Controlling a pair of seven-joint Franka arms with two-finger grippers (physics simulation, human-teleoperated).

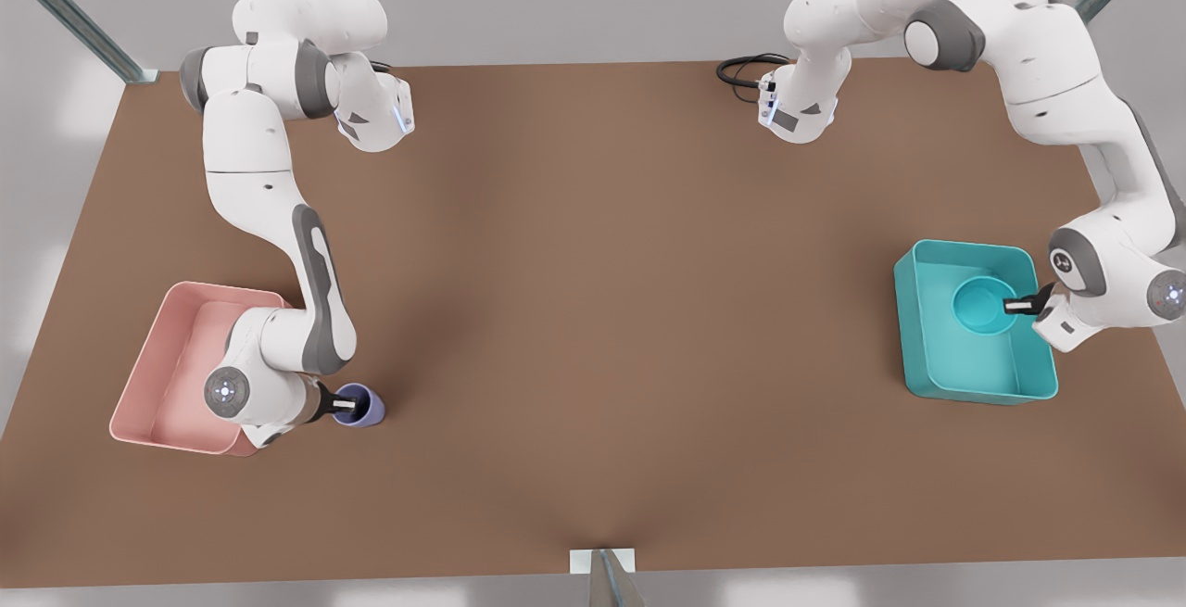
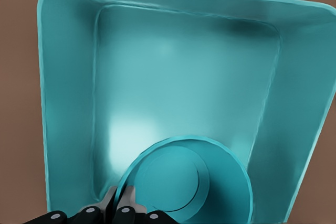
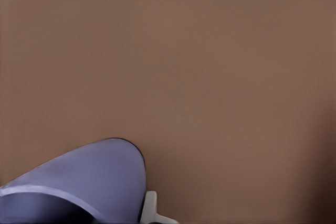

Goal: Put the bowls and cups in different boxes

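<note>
Arm links cover part of the pale pink rectangular plastic tub [image 1: 171, 361] at the front view's left; its near right corner is hidden behind the wrist there. Just beside that corner, outside the tub, the small lavender-purple tapered cup [image 1: 359, 405] is pinched at its rim by the right gripper [image 1: 338, 400], one finger inside and one outside. In the right wrist view the cup [image 3: 89, 179] is cut off by the frame, and only one pale fingertip [image 3: 150, 207] shows against its outer wall. Whether the cup rests on the brown table [image 1: 593, 310] or hangs just above it cannot be told.

The middle of the table is a wide bare stretch, the two tubs well apart.

At the front view's right, the teal rectangular plastic tub [image 1: 973, 380] sits near the table's right edge. The small round glossy teal bowl [image 1: 984, 304] is within its walls, toward the far end, held at its rim by the left gripper [image 1: 1019, 305]. In the left wrist view the fingers [image 2: 127, 201] sit narrowly together on the rim of the bowl [image 2: 184, 182], partly cut off by the frame, above the tub's floor [image 2: 184, 77]. Teal on teal makes it hard to tell whether the bowl touches the floor.
</note>
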